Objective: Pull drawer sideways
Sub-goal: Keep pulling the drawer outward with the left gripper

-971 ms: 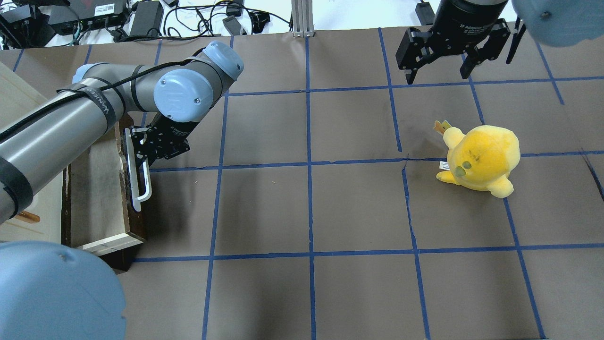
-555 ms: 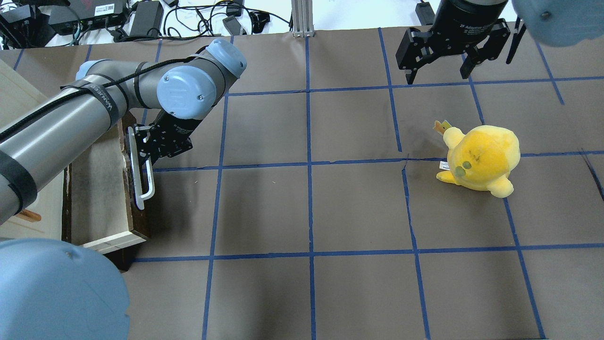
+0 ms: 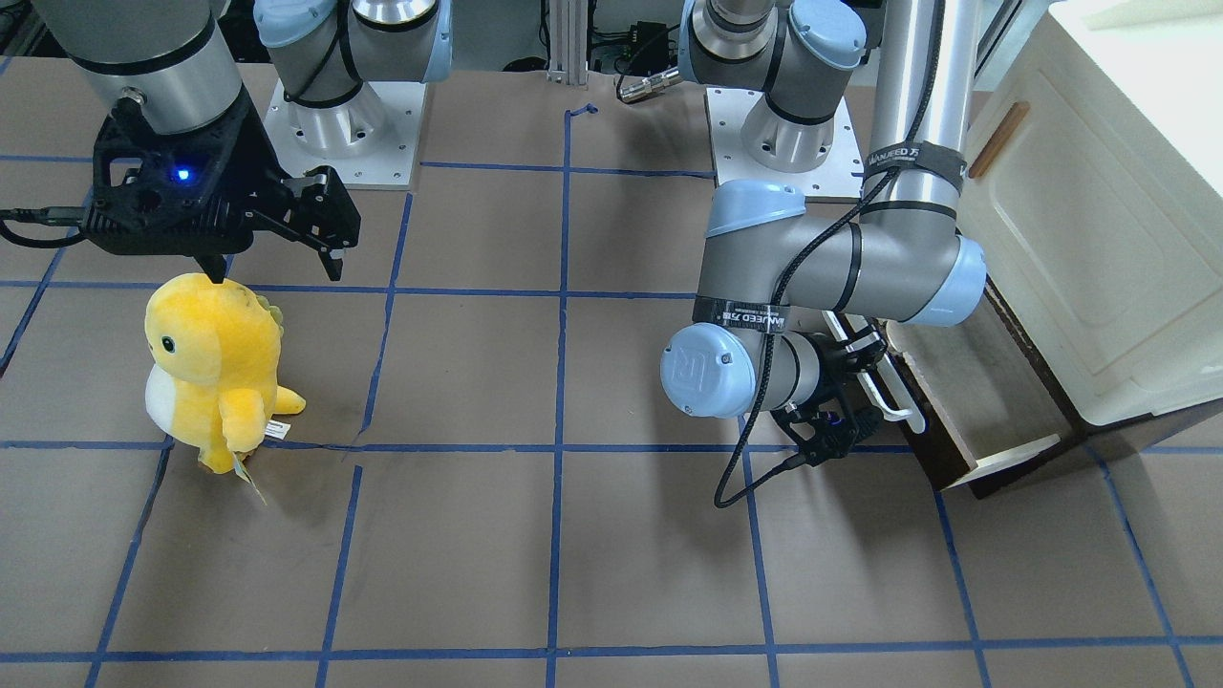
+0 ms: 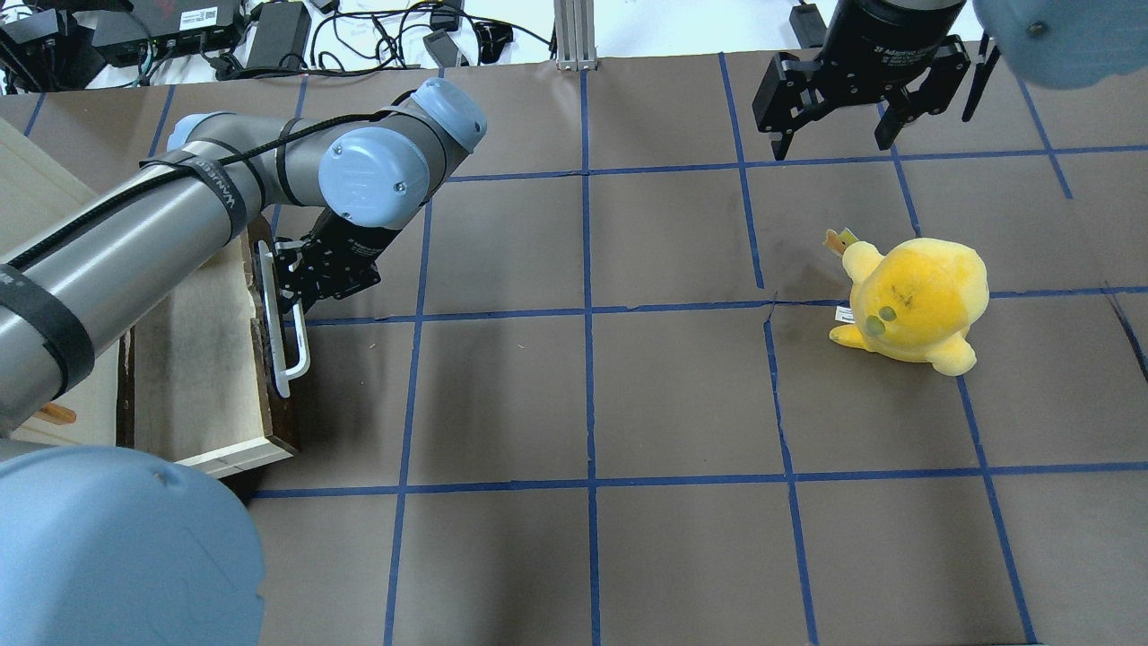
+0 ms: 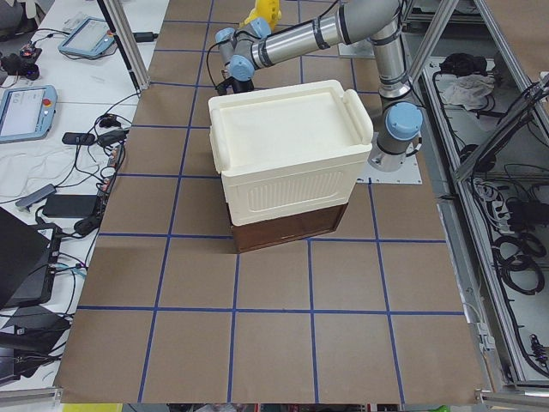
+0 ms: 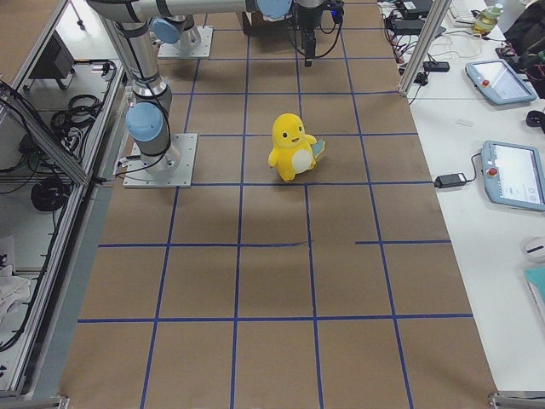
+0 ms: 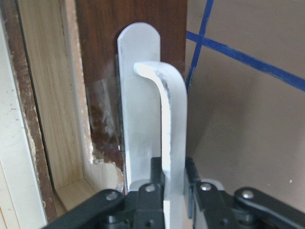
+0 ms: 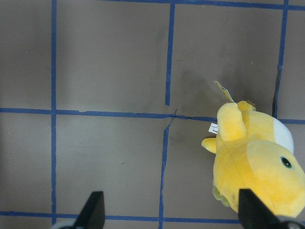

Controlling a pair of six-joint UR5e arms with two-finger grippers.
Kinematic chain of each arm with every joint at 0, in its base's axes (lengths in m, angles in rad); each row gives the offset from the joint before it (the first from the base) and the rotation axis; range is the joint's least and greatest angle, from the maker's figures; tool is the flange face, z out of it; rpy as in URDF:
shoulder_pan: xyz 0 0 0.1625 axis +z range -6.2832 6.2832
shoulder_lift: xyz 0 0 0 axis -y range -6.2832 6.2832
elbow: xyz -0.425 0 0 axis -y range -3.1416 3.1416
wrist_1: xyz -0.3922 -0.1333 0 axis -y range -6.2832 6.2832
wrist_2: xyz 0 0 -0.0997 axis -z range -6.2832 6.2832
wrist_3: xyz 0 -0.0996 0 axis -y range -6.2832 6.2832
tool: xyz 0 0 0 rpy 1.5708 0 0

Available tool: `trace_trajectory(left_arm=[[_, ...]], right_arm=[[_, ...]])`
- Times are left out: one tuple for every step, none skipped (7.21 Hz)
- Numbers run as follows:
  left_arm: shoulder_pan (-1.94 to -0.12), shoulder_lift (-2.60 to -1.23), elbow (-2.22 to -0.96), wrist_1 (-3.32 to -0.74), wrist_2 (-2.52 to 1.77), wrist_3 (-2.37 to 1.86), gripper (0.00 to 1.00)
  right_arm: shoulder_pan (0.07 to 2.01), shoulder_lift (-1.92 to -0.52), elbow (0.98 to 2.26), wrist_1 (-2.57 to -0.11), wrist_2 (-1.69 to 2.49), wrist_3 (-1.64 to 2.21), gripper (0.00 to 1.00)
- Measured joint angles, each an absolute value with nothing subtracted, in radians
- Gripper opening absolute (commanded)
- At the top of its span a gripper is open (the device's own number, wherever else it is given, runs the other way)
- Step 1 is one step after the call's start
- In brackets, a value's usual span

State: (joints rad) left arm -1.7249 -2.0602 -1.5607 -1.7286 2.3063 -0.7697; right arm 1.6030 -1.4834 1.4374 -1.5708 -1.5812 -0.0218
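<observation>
The drawer [image 4: 193, 359] stands partly pulled out of the cream-white cabinet [image 3: 1099, 191], with its pale wood box showing behind the dark brown front panel [image 7: 102, 71]. My left gripper [image 4: 291, 294] is shut on the drawer's long white bar handle [image 4: 285, 336] near its far end. In the left wrist view the handle [image 7: 167, 119] runs up between the black fingers [image 7: 191, 177]. The drawer [image 3: 984, 382] and the left gripper [image 3: 855, 387] also show in the front view. My right gripper [image 4: 834, 139] hangs open and empty at the far right, well away from the drawer.
A yellow plush toy [image 4: 910, 301] stands on the brown paper on the right side, just below my right gripper [image 3: 277, 268]. The cabinet [image 5: 283, 154] takes up the table's left end. Cables and power bricks [image 4: 278, 36] lie beyond the far edge.
My left gripper has moved right with the handle in its grip. The drawer has slid further out of the cabinet. The right arm and the plush have not moved.
</observation>
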Motion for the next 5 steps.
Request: trace_trajectory(left_arm=[[-1.725, -2.062, -1.558, -1.73, 2.306, -0.77, 0.25], [-1.726, -2.063, -1.556, -1.73, 2.306, -0.77, 0.59], [-1.726, -2.063, -1.554, -1.73, 2.306, -0.77, 0.77], [-1.727, -2.061, -1.553, -1.73, 2.307, -0.77, 0.91], [-1.727, -2.058, -1.551, -1.728, 2.308, -0.766, 1.0]], right_arm=[[1.603, -1.483, 1.437, -1.571, -1.581, -0.022, 1.0], [1.603, -1.483, 1.437, -1.571, -1.581, -0.022, 1.0], [1.603, -1.483, 1.437, -1.571, -1.581, -0.022, 1.0], [1.603, -1.483, 1.437, -1.571, -1.581, -0.022, 1.0], [1.603, -1.483, 1.437, -1.571, -1.581, -0.022, 1.0]])
